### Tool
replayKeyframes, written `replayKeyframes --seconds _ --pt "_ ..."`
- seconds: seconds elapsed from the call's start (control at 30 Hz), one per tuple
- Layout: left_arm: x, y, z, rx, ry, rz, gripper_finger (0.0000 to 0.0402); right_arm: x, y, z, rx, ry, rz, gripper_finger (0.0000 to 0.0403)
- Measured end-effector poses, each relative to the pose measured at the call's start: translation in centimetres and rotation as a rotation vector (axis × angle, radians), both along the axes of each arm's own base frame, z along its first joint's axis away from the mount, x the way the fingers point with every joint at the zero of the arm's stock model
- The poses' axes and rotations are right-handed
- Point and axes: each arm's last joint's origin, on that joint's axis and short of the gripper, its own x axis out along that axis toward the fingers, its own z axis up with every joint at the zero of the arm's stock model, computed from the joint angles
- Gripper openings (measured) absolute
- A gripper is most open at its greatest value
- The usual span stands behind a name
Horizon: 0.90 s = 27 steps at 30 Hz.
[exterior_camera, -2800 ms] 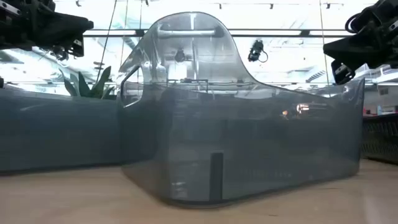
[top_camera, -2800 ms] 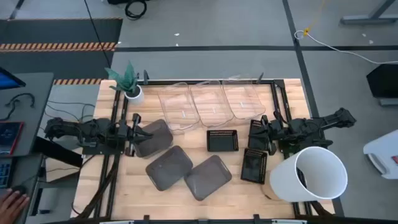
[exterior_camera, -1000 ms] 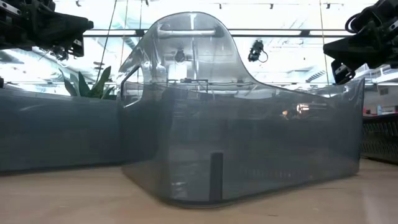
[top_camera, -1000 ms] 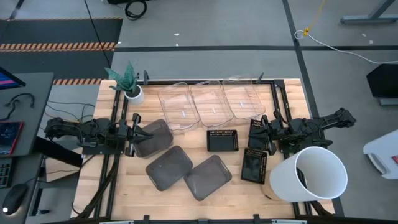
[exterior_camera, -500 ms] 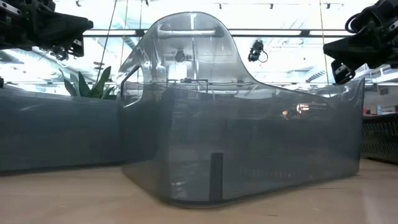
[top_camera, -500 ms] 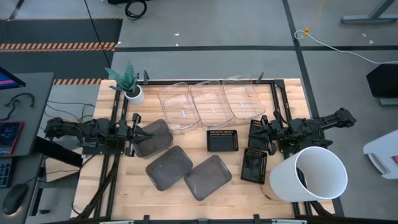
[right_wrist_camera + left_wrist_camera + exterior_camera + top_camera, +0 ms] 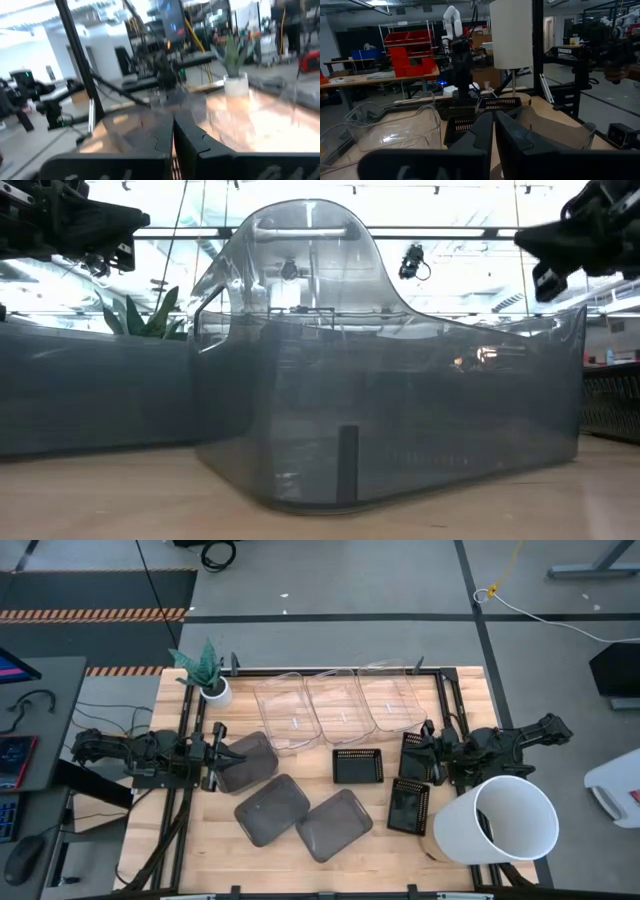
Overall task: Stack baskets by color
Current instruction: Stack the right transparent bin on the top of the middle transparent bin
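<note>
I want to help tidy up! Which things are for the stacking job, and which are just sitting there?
For the job: three clear baskets, three smoky grey baskets, three black perforated baskets.

Just sitting there: white lamp, plant pot.

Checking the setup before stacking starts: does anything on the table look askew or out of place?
The large white lamp stands upright at the table's right front corner. The three dark grey baskets sit skewed at odd angles, while the clear baskets stand in a neat row.

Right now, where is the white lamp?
In the high view, the white lamp stands at the table's near right corner, beside a black perforated basket.
</note>
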Motion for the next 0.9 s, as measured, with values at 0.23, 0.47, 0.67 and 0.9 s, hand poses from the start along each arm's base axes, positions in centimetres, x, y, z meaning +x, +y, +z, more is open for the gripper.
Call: replayKeyframes --seconds 0.23,0.47,0.67,0.9 --pt "0.0 0.0 0.0 0.000 0.000 0.000 0.0034 -0.3 -0.1 1.3 -0.004 -0.136 -0.002 0.0019" --pt "0.0 0.0 0.0 0.000 -0.001 0.000 0.0026 -0.1 -0.9 1.8 0.093 -0.155 -0.231 0.0013" --pt "0.0 0.0 0.0 0.000 0.000 0.000 0.0031 0.8 -1.8 2.7 0.066 0.067 -0.348 0.0004" --pt "0.0 0.0 0.0 0.000 0.000 0.000 0.0036 2.0 -3.0 3.6 0.112 0.411 -0.419 0.0008"
